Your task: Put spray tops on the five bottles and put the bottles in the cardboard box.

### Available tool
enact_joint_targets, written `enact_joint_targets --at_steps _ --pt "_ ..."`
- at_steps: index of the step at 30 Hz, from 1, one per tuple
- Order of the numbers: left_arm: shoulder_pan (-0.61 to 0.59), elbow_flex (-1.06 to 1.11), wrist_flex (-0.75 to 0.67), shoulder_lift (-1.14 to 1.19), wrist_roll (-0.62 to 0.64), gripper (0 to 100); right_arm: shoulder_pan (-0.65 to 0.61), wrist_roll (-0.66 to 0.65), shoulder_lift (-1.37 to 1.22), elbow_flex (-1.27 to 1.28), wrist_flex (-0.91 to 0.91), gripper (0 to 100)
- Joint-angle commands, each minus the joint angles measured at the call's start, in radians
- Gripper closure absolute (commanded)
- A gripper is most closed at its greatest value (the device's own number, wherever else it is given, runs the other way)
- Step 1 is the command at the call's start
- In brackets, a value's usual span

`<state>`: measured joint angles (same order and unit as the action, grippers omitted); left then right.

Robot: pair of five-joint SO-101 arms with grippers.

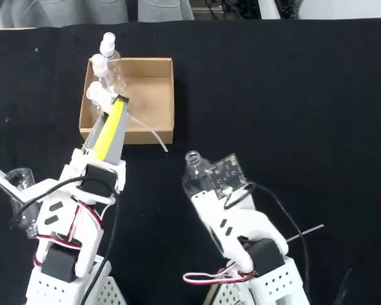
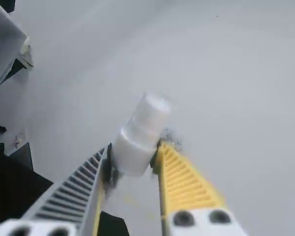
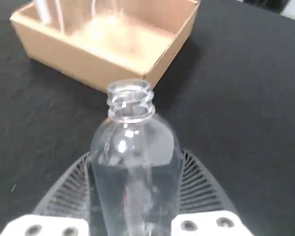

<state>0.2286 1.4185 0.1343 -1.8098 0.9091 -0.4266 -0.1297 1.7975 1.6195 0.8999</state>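
Note:
My left gripper [image 1: 108, 101] is shut on a white spray top [image 2: 140, 132], held up over the near left part of the cardboard box [image 1: 146, 136]; its thin dip tube [image 1: 149, 132] trails down past the box's front wall. Two capped clear bottles [image 1: 108, 63] stand in the box's far left corner. My right gripper [image 1: 203, 181] is shut on a clear open-necked bottle [image 3: 132, 162], tilted with its neck [image 1: 192, 157] pointing toward the box's near right corner.
A clear bottle [image 1: 22, 197] lies at the table's left edge beside the left arm. A thin loose tube [image 1: 308, 232] rests on the black cloth to the right of the right arm. The box's right half is bare cardboard [image 3: 132, 44].

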Motion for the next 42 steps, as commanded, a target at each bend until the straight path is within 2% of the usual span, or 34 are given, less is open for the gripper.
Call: enact_joint_targets --at_steps 1,7,14,33,39,42 --pt "-0.004 -0.007 -0.02 -0.011 0.043 97 -0.063 -0.011 0.048 0.004 -0.044 96.2" --pt "-0.004 -0.002 -0.018 -0.011 0.043 97 -0.112 -0.011 0.048 0.004 -0.049 96.2" --pt "0.028 0.021 -0.017 -0.011 0.04 97 -0.11 -0.011 0.048 0.065 -0.164 96.2" --pt "0.064 0.079 -0.018 -0.011 0.037 97 -0.14 -0.011 0.048 0.062 -0.17 96.2" --pt "0.127 0.111 -0.017 -0.011 0.035 97 -0.132 -0.011 0.048 0.065 -0.192 96.2" --pt "0.145 0.127 -0.017 -0.011 -0.012 97 -0.132 -0.011 0.048 0.065 -0.19 96.2"
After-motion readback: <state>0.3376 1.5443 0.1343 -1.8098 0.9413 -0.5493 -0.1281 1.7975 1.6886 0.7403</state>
